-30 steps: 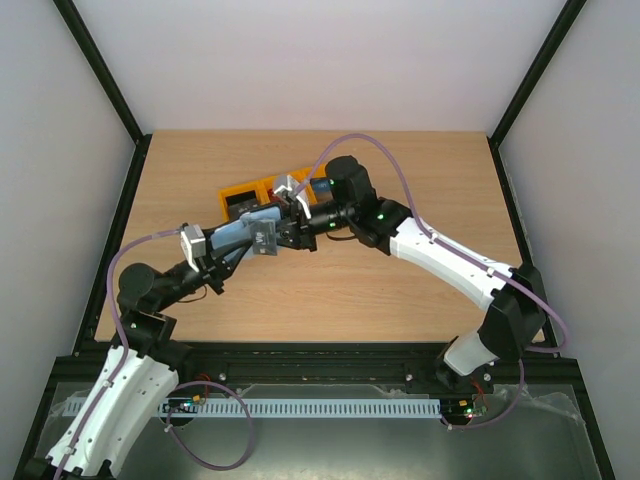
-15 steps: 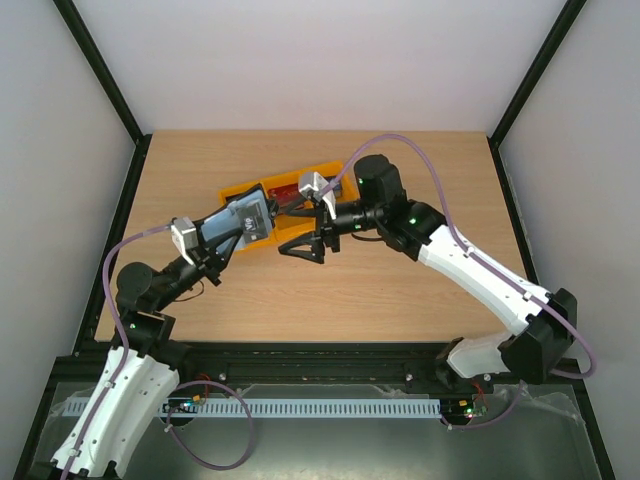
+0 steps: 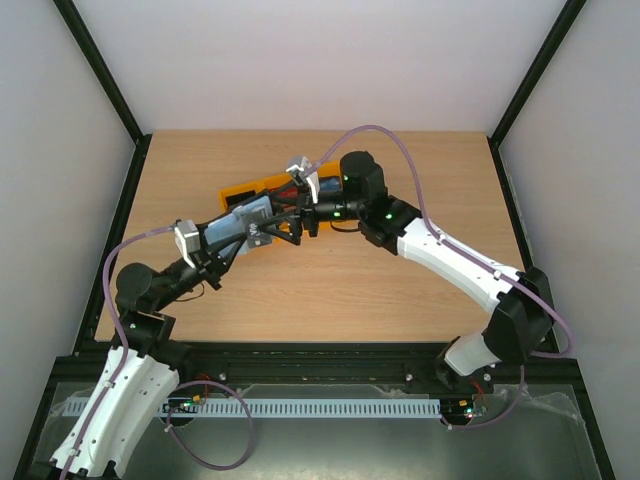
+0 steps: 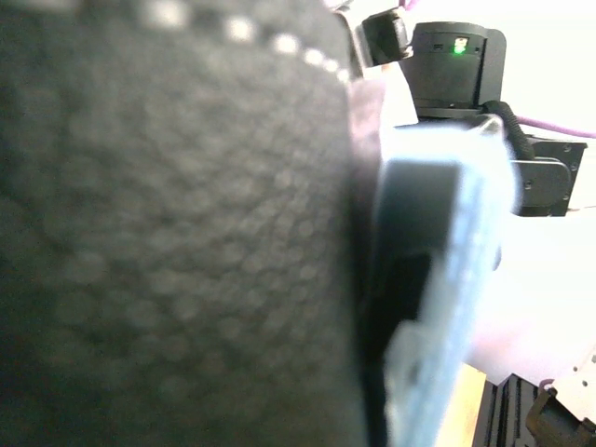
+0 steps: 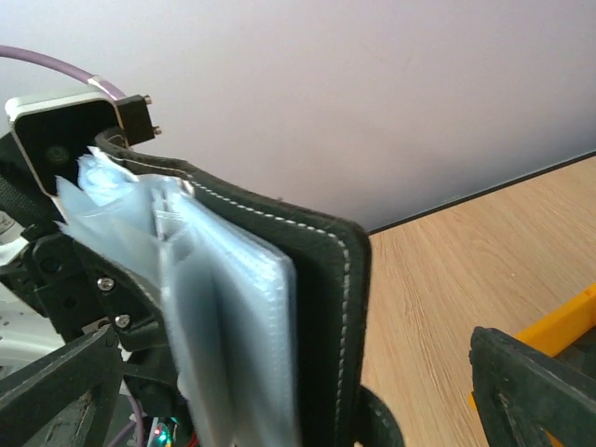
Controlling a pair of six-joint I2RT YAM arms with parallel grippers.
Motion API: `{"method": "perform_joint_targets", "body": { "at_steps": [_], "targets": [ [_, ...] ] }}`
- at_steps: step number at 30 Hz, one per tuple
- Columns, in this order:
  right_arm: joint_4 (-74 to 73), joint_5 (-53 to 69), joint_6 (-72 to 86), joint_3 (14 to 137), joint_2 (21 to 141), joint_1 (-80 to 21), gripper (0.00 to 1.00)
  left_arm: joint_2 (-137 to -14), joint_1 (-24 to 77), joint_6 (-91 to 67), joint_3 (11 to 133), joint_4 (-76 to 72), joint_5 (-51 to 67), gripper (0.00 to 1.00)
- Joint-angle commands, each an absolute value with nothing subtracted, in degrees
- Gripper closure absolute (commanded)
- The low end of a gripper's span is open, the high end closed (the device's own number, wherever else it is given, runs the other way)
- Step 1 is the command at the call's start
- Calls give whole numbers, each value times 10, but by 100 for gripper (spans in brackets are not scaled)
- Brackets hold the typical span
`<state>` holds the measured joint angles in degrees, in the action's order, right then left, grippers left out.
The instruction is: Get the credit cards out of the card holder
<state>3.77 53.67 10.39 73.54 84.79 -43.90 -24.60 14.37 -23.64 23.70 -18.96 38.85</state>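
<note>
The card holder point(image 3: 246, 218) is a black bifold case with blue-grey plastic pockets, held up above the table by my left gripper point(image 3: 228, 236), which is shut on it. In the left wrist view its black grained cover point(image 4: 168, 242) fills the frame, with the pockets point(image 4: 447, 270) edge-on at the right. In the right wrist view the holder's stitched cover point(image 5: 331, 307) and fanned pockets point(image 5: 223, 326) stand between the spread fingers of my open right gripper point(image 5: 298, 400), which touch nothing. A grey card can be made out in the pockets. A bit of red point(image 3: 292, 188) shows in the bin behind.
A yellow plastic bin point(image 3: 238, 191) sits on the wooden table just behind the two grippers; its edge point(image 5: 563, 326) shows at the right of the right wrist view. The right arm point(image 3: 440, 250) reaches in from the right, over the table's middle.
My right gripper swung right over the yellow bin, opened wide, then came back left to the card holder's end. The left gripper has kept the holder raised and tilted it slightly.
</note>
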Motion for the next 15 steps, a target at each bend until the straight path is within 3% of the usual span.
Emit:
{"method": "perform_joint_targets", "body": {
  "at_steps": [1,3,4,7,10,12,13,15],
  "targets": [
    [63,538,104,753,872,-443,1,-246,141,-245,240,-237,415,97],
    [27,565,86,766,883,-443,0,-246,141,-249,240,-241,421,98],
    [13,590,74,774,888,-443,8,-246,142,-252,240,-244,423,97],
    [4,660,62,788,893,-443,61,-246,142,-259,239,-250,430,98],
    [6,672,57,782,883,-442,96,-246,141,-262,237,-251,423,98],
    [8,667,52,772,871,-442,98,-244,141,-263,237,-244,405,96],
    [8,663,51,768,867,-442,98,-242,141,-264,237,-240,394,90],
    [7,646,52,759,855,-439,98,-238,138,-271,237,-228,366,67]
  ]
}}
